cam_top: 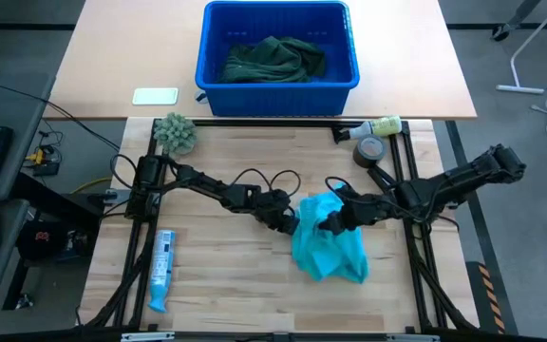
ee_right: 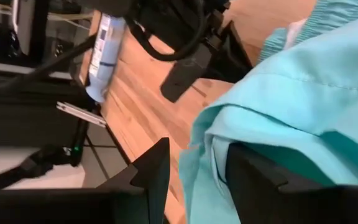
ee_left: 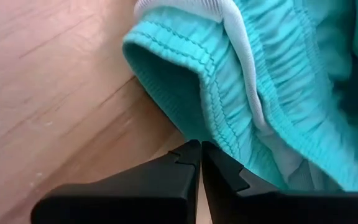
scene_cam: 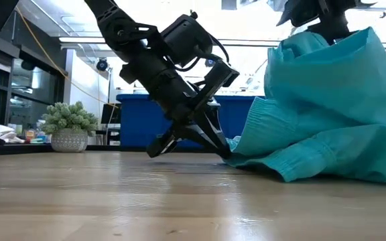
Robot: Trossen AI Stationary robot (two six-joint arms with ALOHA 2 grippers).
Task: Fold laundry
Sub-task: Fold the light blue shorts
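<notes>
A turquoise garment [cam_top: 330, 252] lies bunched at the table's middle, its upper part raised into a peak [scene_cam: 327, 80] and its lower edge on the wood. My left gripper [ee_left: 201, 146] is shut, slanting down at the garment's left side, with its tips at the ribbed hem [ee_left: 185, 74]. My right gripper [ee_right: 197, 168] is open at the peak, and a fold of cloth stands between its fingers. Dark green laundry [cam_top: 273, 59] lies in the blue bin [cam_top: 278, 95] at the far side. My left gripper's shut fingertips [scene_cam: 225, 152] meet the table right at the hem's lower edge [ee_left: 194, 134], coming slanting down from the table's left. Whether a layer is caught between them cannot be told. My right gripper has the garment's upper fold [ee_right: 219, 155] lying against and over one finger [ee_right: 253, 177]. The other finger [ee_right: 157, 168] stands a little apart from the cloth. The fingers slant down from the table's right, and the cloth hangs from there to the table.
A grey-green potted plant sits at the far left corner, and a blue and white tube [cam_top: 161, 269] lies near the left edge. A tape roll [cam_top: 369, 150] and a small bottle [cam_top: 378, 126] sit at the far right. Bare wood lies toward the near edge.
</notes>
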